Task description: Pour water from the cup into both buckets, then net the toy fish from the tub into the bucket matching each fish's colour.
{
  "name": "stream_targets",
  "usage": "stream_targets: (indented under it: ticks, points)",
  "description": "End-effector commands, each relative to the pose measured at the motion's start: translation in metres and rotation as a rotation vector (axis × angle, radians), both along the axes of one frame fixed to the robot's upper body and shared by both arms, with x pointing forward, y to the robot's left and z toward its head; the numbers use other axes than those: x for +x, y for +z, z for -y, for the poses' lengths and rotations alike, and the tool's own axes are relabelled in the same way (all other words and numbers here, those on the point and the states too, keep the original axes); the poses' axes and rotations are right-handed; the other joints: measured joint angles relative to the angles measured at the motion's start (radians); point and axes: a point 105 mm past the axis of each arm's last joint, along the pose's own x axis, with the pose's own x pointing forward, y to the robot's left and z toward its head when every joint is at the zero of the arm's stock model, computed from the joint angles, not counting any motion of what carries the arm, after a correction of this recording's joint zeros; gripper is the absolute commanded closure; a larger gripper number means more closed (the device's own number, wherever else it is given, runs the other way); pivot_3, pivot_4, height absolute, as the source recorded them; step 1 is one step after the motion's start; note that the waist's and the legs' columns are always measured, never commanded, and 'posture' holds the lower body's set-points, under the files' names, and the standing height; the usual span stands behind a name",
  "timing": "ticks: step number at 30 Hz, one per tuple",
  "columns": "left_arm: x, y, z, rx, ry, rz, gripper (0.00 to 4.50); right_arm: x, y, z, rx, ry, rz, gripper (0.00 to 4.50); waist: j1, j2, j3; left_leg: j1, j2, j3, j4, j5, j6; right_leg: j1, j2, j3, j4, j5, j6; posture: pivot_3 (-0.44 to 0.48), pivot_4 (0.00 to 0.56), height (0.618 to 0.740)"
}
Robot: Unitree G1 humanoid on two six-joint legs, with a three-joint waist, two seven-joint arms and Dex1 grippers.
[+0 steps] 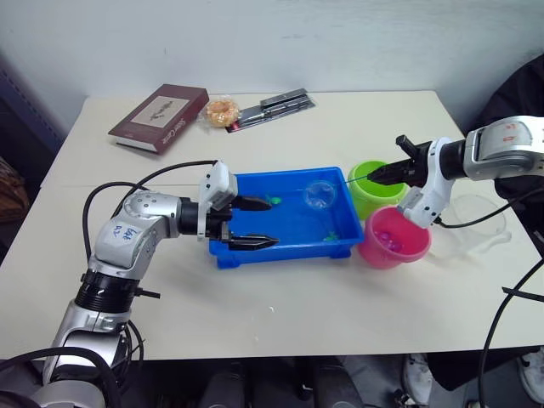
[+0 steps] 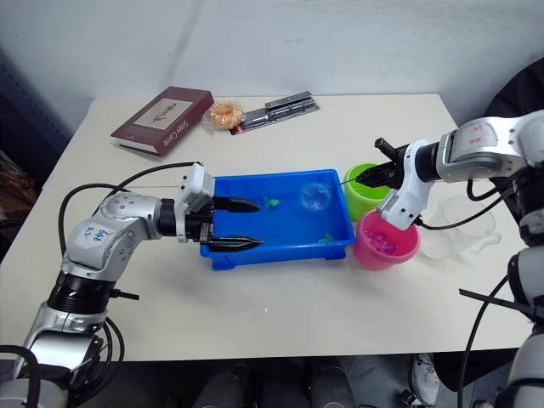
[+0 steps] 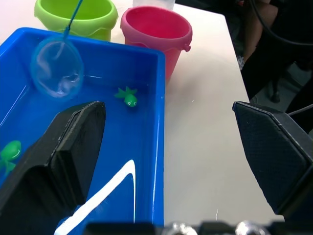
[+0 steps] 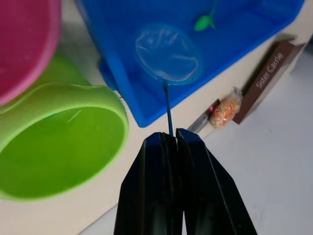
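The left end effector (image 1: 255,223) is straddling the near-left corner of the blue tub (image 1: 255,253), its fingers spread wide apart, one inside and one outside the rim. The pink bucket (image 1: 408,248) is sitting just beside the tub's right end, pink fish (image 1: 388,240) lying inside it. Two green fish (image 1: 274,201) are resting in the tub. The right end effector (image 1: 376,176) is clamping the net (image 1: 320,195) by its thin handle above the lime green bucket (image 1: 371,183). The clear cup (image 1: 478,223) is standing on the counter (image 1: 280,319) at right.
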Motion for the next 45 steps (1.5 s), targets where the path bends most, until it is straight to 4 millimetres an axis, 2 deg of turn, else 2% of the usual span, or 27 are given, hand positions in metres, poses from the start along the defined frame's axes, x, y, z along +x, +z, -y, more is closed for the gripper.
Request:
stream_targets:
  ticks: [1,6,12,15,17,22,26,30,33,41,45]
  points:
    - [-0.008,0.009,-0.002,-0.015,-0.006,0.036,0.05,0.0,0.005,0.002,-0.074,0.047,0.013,4.5,-0.001,0.0,0.0,0.0,0.0,0.0,0.0,0.0,0.0,0.0,0.0,0.0,0.001,0.0,0.0,0.0,0.15,0.74]
    - [-0.007,0.013,-0.004,-0.023,0.009,0.032,0.05,0.005,-0.002,-0.004,-0.155,0.102,-0.01,4.5,-0.002,0.0,0.0,0.0,0.0,0.001,0.0,0.0,-0.001,-0.001,0.0,0.0,0.003,-0.001,-0.002,0.0,0.15,0.74]
    - [-0.004,0.019,0.0,-0.021,-0.001,0.036,0.05,-0.003,-0.01,-0.005,-0.19,0.104,-0.13,4.5,-0.001,0.0,0.0,0.0,0.0,0.001,0.0,0.0,-0.001,-0.003,0.002,0.0,0.003,-0.001,-0.002,0.0,0.15,0.74]
    - [-0.003,0.021,0.002,-0.022,-0.007,0.037,0.05,-0.002,-0.012,0.005,-0.177,0.01,-0.179,4.5,-0.002,0.0,0.0,0.0,0.0,0.001,0.0,0.0,-0.001,-0.002,0.002,0.0,0.003,-0.001,-0.002,0.0,0.15,0.74]
    - [-0.005,0.023,0.004,-0.035,-0.02,0.031,0.05,-0.009,-0.009,-0.003,-0.08,0.01,-0.248,4.5,-0.005,0.0,0.0,0.0,0.0,0.001,0.0,0.0,-0.001,-0.002,0.002,0.0,0.003,-0.001,-0.002,0.0,0.15,0.74]
    - [-0.004,0.024,0.008,-0.041,-0.03,0.029,0.05,-0.013,0.0,-0.012,-0.044,0.017,-0.265,4.5,-0.01,0.0,0.0,0.0,0.001,0.001,0.0,0.0,-0.001,-0.002,0.002,0.0,0.003,-0.001,-0.002,0.0,0.15,0.74]
    - [-0.003,0.023,0.01,-0.043,-0.038,0.027,0.05,-0.005,0.006,-0.003,-0.042,-0.072,-0.228,4.5,-0.01,0.0,0.0,0.0,0.001,0.001,0.0,0.0,-0.001,-0.002,0.001,0.0,0.003,-0.001,-0.002,0.0,0.15,0.74]
    - [-0.003,0.024,0.011,-0.049,-0.039,0.025,0.05,-0.006,-0.007,0.007,-0.023,-0.139,-0.279,4.5,-0.009,0.0,0.0,0.0,0.001,0.001,0.0,0.0,-0.001,-0.002,0.001,0.0,0.003,-0.001,-0.002,0.0,0.15,0.74]
    - [-0.002,0.02,0.007,-0.025,-0.032,0.032,0.05,-0.009,-0.017,0.014,-0.004,-0.168,-0.321,4.5,-0.001,0.0,0.0,0.001,0.001,0.0,0.0,0.0,-0.001,-0.001,0.0,-0.001,0.003,-0.001,-0.002,0.0,0.15,0.74]
    - [0.001,0.02,-0.012,0.013,-0.017,0.036,0.05,-0.013,-0.021,0.015,0.058,-0.23,-0.364,4.5,0.001,0.0,0.0,0.0,0.001,-0.002,0.001,0.0,-0.001,0.0,0.0,-0.002,0.002,-0.001,-0.002,0.0,0.15,0.74]
    - [0.001,0.023,-0.016,0.018,-0.009,0.045,0.05,-0.03,-0.032,0.019,0.164,-0.352,-0.538,4.5,0.011,0.0,0.0,0.0,0.0,-0.007,0.004,0.0,-0.001,0.003,-0.002,-0.006,0.001,-0.001,-0.002,0.0,0.15,0.74]
